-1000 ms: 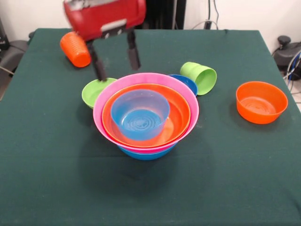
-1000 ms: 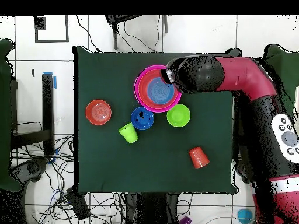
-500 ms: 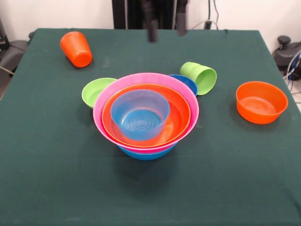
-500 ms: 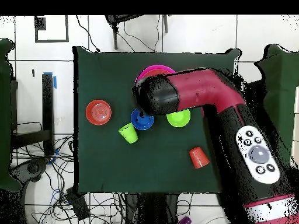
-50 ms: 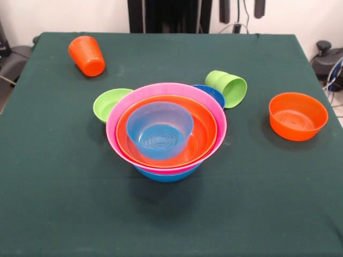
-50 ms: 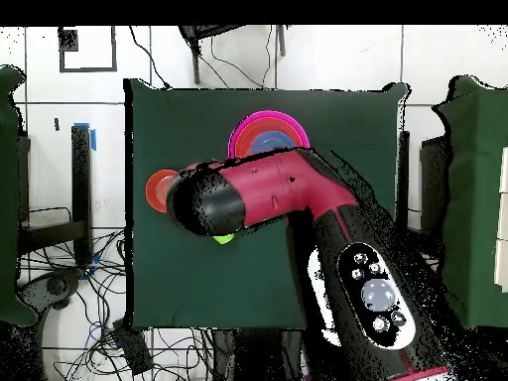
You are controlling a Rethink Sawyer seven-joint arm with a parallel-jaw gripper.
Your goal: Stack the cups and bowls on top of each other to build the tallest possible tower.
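Gripper [image 5: 242, 9]: only two dark fingertips at top edge of front view, right of centre, set apart, holding and touching nothing. Overhead, the arm [image 6: 298, 213] covers mid-table.

Tower [image 5: 166, 134] at centre of green table [image 5: 53, 203]: blue base bowl, pink, orange, small blue bowl innermost. Small lime bowl [image 5: 110, 103] touches its left rim; another blue bowl [image 5: 212, 95] behind, probably touching. Lime cup [image 5: 227, 88] tipped, upper right. Orange cup [image 5: 86, 55] upper left. Orange bowl [image 5: 298, 115] alone, right.

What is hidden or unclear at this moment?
- Gripper: front view shows only two fingertips, cut off by the top edge; overhead, the arm covers it.
- Small blue bowl: mostly behind the tower.
- Overhead, the arm hides both cups and most small bowls.
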